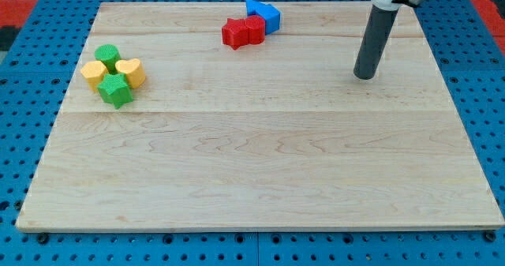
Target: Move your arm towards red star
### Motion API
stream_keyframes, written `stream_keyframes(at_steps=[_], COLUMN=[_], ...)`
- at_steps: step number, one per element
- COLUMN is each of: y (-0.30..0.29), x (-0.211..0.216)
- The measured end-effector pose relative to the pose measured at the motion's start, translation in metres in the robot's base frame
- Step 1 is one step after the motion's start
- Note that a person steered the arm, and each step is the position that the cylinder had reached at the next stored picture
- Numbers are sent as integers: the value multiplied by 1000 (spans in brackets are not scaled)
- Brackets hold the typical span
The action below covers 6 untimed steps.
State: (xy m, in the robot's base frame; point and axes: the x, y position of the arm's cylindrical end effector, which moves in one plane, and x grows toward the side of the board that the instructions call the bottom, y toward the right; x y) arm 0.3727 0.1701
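Note:
The red star point(234, 34) lies near the view's top centre on the wooden board point(252, 163). A second red block point(255, 28), shape unclear, touches its right side. Two blue blocks point(265, 15) sit just above and to the right of the red pair, touching it. My tip point(364, 75) rests on the board at the view's upper right, well to the right of the red star and a little lower. It touches no block.
At the view's left sits a tight cluster: a green block point(107, 56), a yellow block point(93, 73), a yellow heart-like block point(131, 70) and a green star point(115, 90). Blue pegboard point(31, 140) surrounds the board.

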Motion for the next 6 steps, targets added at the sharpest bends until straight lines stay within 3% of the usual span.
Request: stream_keyframes(at_steps=[2, 4, 5, 6], y=[-68, -213, -272, -280], x=[2, 8, -2, -30])
